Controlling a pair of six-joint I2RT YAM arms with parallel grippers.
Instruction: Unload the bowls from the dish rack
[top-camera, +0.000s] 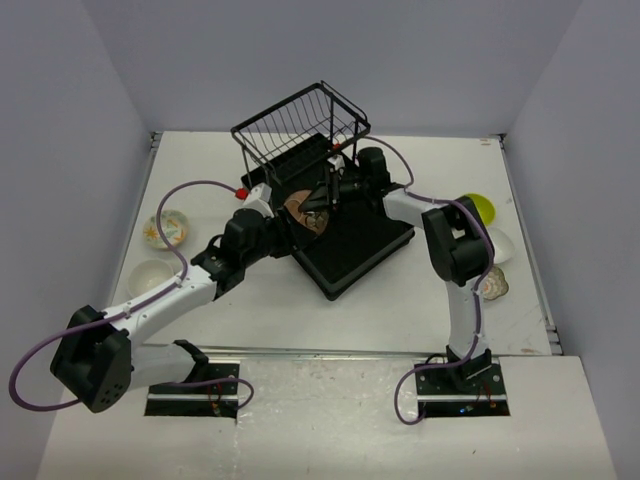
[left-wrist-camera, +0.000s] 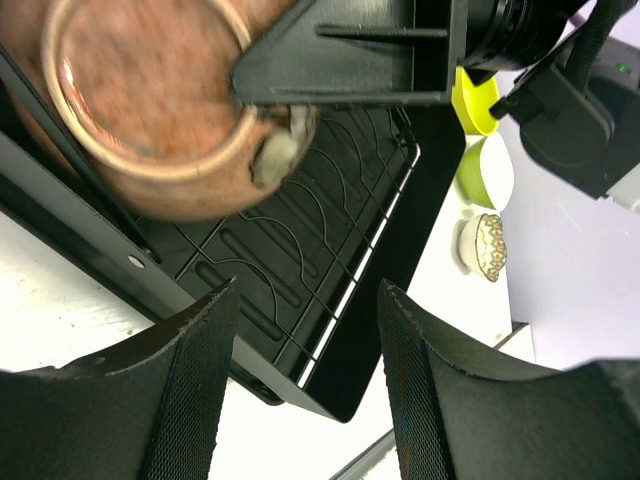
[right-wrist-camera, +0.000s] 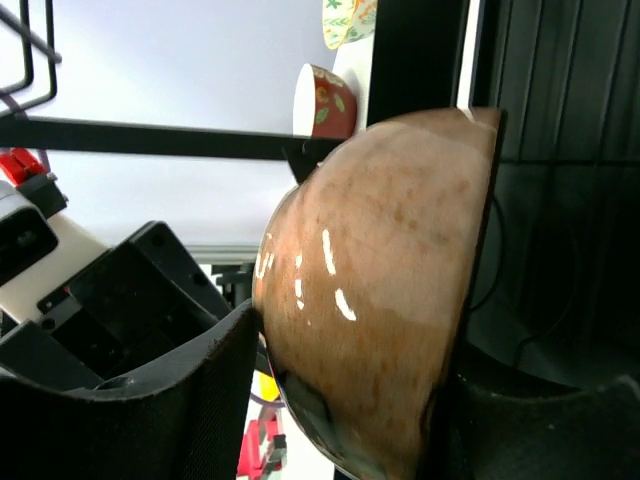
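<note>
Five bowls (top-camera: 167, 229) unloaded; brown bowl (right-wrist-camera: 380, 250) not yet out of dish rack (top-camera: 360, 250), right gripper (right-wrist-camera: 345, 345) straddling it, clamp undeterminable; left gripper (left-wrist-camera: 305, 295) open, empty.

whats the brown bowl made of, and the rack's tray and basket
Brown bowl: likely glazed ceramic, glossy with sharp highlights and mottled colour. Dish rack tray: probably moulded matte black plastic, ridged. Basket: thin black wire, likely coated metal.

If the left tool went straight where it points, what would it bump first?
Probably the black tray of the dish rack, right ahead of the left tool. The brown bowl sits off that line, though depth is hard to judge.
</note>
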